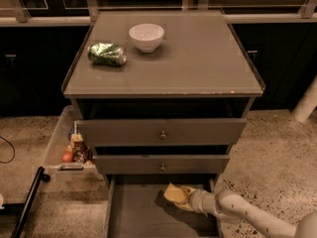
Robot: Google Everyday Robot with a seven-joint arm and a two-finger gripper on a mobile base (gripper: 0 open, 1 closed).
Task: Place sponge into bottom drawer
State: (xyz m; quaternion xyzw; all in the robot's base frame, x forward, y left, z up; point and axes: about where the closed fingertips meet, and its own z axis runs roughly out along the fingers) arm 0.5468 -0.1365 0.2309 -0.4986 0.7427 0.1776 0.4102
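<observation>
The pale yellow sponge (173,193) hangs tilted just above the floor of the open bottom drawer (141,214), near its back right corner, with a shadow under it. My gripper (186,199) reaches in from the lower right on its white arm and is shut on the sponge's right end. The sponge sits just below the front of the middle drawer (162,164). The drawer's floor is otherwise bare.
The cabinet top (198,58) carries a white bowl (146,36) and a crumpled green can (107,54). The top drawer (162,131) and the middle drawer stand slightly pulled out. A clear bin (62,148) with small items stands on the floor to the left.
</observation>
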